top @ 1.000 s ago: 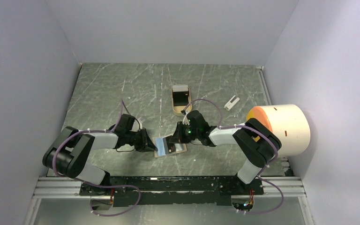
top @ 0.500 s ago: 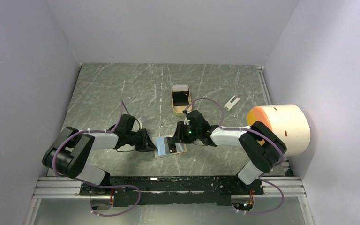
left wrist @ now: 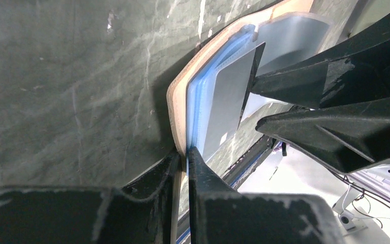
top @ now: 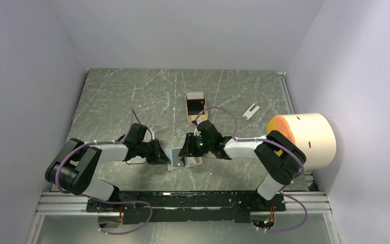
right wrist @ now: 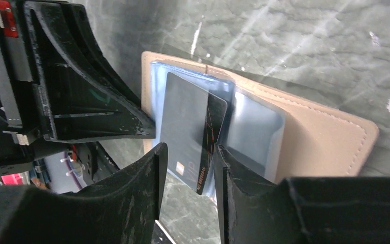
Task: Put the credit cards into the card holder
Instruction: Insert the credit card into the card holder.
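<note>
1. Nearest the arm bases, the left gripper is pinched shut on the left edge of the card holder. The card holder lies open and flat on the table, between the two grippers.
2. Just to its right, the right gripper reaches low over the open card holder. A dark card lies mostly inside the left sleeve, by the gripper's fingertips, which are part-way apart. Whether they actually press on the card cannot be told.
3. The key relation: the card's long axis runs across the line from the right gripper to the left gripper, and its far side lies inside the left sleeve. Pushing it home likely means sliding along that line while the left gripper braces the opposite edge.
4. The card holder is tan leather with a stitched border and rounded corners. Its sleeves are glossy, bluish, translucent plastic, layered and flexible. The card is thin, stiff and smooth, with small pale print near its close end.
5. Farther back, well apart, an oblong tan tray with rounded ends holds a black card.
</note>
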Available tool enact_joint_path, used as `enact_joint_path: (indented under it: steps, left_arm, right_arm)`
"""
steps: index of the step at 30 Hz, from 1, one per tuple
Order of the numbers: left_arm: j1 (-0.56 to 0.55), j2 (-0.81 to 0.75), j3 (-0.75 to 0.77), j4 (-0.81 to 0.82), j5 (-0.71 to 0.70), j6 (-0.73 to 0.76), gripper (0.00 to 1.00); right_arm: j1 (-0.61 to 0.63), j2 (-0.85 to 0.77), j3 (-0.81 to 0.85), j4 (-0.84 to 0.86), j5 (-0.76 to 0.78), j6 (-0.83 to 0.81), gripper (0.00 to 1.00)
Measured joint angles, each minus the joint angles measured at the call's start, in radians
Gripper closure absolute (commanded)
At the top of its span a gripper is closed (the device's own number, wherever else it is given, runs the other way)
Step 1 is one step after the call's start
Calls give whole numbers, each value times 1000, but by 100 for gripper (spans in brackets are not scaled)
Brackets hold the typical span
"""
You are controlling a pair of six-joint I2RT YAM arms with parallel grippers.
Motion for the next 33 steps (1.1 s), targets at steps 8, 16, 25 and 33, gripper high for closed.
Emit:
enact_joint_path:
  steps: [8,16,25,33]
  left_arm:
    - [-2,-2,11,-10,0,0,86]
    - [-2,-3,14,-10,4,0,90]
    - [-2,-26,21,-3,64,-16,91]
    - [-6,-61,65,-25,90,-12,90]
  right_arm:
    - [3,14,0,67,-16,3,57]
    - [2,21,0,78,-19,-5,58]
    - [-56,-66,-3,-21,11,-76,74]
    - [-57,-66,-3,-28,26,-108,78]
